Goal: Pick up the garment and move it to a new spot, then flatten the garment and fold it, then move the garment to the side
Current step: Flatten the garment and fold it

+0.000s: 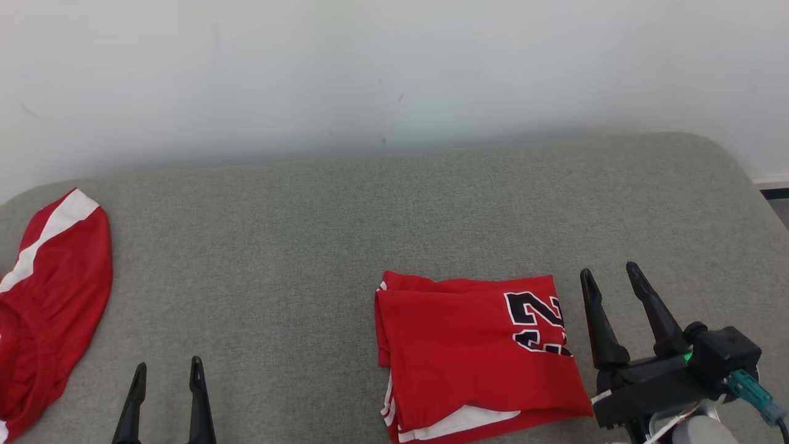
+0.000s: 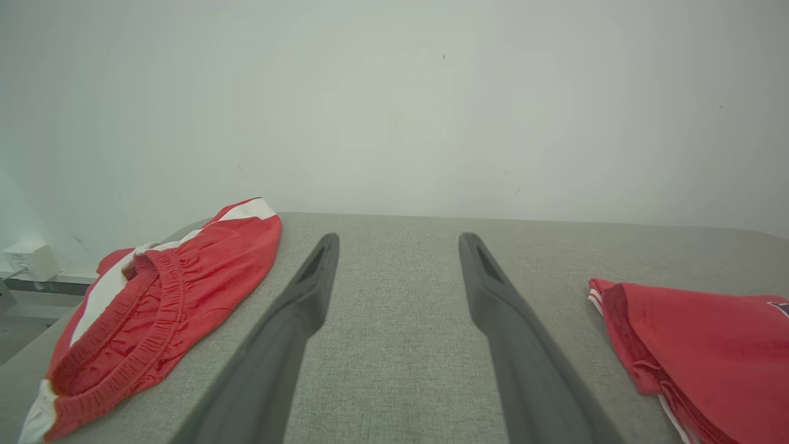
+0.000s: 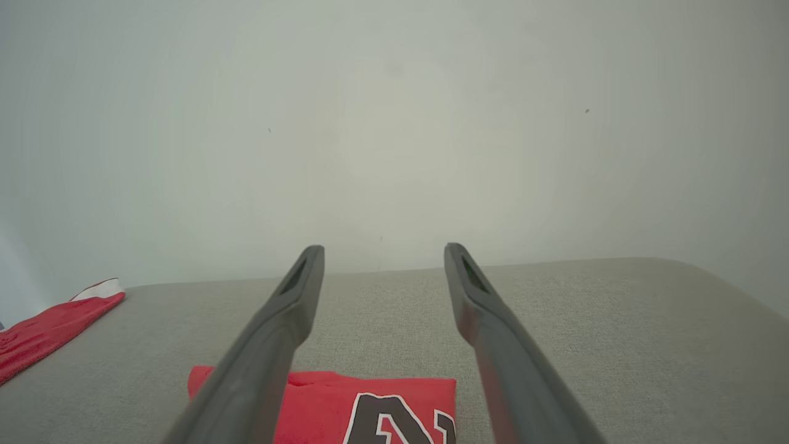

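Head downward, wrists low; shared garment [image 1: 474,351]

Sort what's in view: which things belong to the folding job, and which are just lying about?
Job: folded red jersey, lying beside the open right claw; open left claw; grey padded surface under it.
Lying about: red shorts at the surface's left edge; small white wall box.
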{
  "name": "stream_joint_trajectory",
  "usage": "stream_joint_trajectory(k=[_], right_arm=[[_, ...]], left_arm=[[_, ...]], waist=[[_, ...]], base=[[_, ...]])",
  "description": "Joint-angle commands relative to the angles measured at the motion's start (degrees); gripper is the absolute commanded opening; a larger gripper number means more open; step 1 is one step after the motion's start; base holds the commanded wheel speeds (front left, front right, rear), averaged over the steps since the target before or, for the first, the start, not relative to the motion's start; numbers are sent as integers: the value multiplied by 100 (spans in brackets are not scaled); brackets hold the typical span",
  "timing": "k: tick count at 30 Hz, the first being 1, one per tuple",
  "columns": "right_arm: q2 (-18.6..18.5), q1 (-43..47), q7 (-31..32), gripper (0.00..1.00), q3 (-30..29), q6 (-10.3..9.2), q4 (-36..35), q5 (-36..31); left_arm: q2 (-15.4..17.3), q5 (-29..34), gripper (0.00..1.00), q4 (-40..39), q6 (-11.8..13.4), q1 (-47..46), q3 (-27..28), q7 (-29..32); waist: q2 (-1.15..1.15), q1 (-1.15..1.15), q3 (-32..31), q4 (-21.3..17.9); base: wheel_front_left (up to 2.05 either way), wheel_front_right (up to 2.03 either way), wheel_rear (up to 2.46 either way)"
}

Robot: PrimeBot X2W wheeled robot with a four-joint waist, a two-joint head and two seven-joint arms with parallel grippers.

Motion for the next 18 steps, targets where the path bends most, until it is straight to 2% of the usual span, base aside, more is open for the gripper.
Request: stream_joint_trajectory(k=[1, 8, 18], right_arm=[[-12, 235, -1, 100, -100, -14, -133, -99], [177, 868, -2, 100, -491, -14, -548, -323], [288, 1320, -2, 100, -750, -14, -686, -446]], left_arm=[[-2, 22, 100, -32, 15, 35, 22, -18], [-1, 105, 100, -4, -8, 66, 40, -18], [0, 174, 100, 5, -95, 215, 104, -18]], waist=[[0, 0, -8, -81], [0, 0, -19, -128], [0, 0, -98, -44]], base=[[0, 0, 0], [0, 0, 0], [0, 0, 0]])
